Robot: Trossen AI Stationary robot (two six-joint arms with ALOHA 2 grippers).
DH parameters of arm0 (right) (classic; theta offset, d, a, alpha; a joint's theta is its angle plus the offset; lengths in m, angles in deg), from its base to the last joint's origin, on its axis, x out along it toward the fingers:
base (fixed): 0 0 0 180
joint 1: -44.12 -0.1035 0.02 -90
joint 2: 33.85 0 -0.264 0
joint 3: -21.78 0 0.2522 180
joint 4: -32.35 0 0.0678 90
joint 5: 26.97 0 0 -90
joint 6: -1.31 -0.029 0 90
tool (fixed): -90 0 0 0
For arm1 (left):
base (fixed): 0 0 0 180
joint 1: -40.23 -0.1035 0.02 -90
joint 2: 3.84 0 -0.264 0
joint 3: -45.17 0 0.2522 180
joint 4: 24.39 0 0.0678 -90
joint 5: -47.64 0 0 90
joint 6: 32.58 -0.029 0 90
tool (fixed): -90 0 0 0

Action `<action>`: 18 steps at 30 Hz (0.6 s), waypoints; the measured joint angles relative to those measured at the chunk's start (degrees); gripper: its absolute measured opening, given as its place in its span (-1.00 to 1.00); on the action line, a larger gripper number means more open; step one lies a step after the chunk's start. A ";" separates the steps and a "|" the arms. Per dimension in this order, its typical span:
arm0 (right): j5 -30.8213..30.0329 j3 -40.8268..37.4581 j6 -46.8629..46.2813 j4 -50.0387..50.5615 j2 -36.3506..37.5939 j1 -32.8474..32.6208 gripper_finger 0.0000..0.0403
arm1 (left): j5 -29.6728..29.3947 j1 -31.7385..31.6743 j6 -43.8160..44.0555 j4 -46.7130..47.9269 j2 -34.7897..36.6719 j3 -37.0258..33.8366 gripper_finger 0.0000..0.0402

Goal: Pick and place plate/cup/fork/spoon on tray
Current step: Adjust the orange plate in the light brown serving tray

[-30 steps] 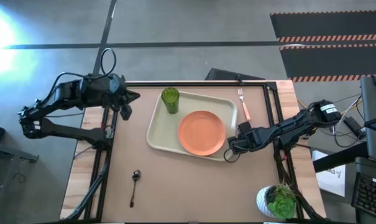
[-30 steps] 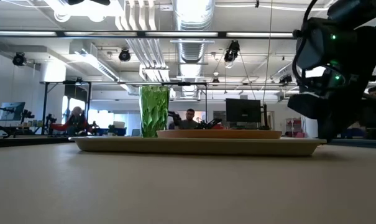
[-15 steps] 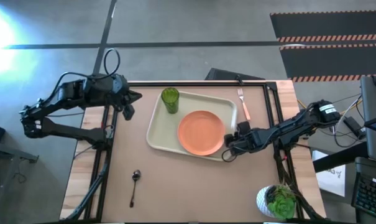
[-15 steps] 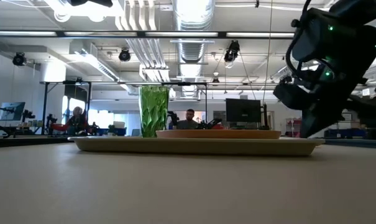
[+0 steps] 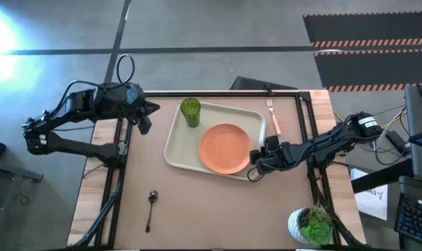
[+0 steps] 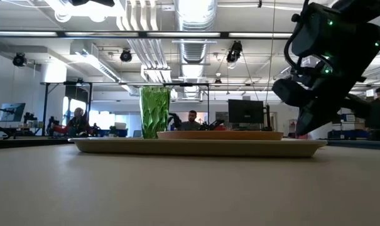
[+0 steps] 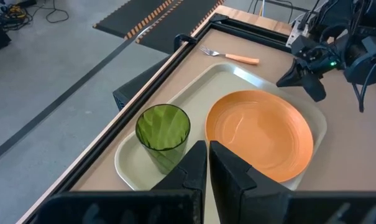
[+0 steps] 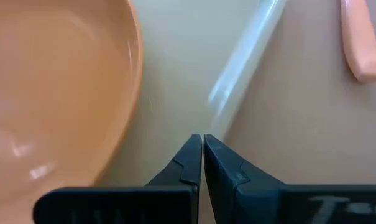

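High view: right arm stretched low across the surface [image 5: 217, 209], right gripper [image 5: 254, 166] clenched empty at the tray [image 5: 174, 150] rim beside the plate [image 5: 226, 148]. Left gripper [image 5: 146, 115] clenched, parked off the tray's left. Cup [image 5: 190, 111] and plate on tray; fork [image 5: 273, 118] beside it; spoon [image 5: 151, 202] well apart.

Low view: right arm tilted down at the tray's end.

Right wrist view: fingertips [image 8: 191, 155] together over the rim.
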 joint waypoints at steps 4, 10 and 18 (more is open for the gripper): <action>4.94 4.00 -2.04 14.66 -0.03 -0.02 -0.96 | 0.00 0.00 0.00 0.02 0.04 0.00 -1.00; 5.97 6.59 -5.82 20.27 -0.13 -0.02 -0.96 | 0.00 0.00 -0.02 0.02 0.11 0.00 -1.00; 6.98 5.83 -8.33 15.04 -8.28 0.00 -0.96 | 0.00 0.00 -0.07 0.02 0.27 0.00 -1.00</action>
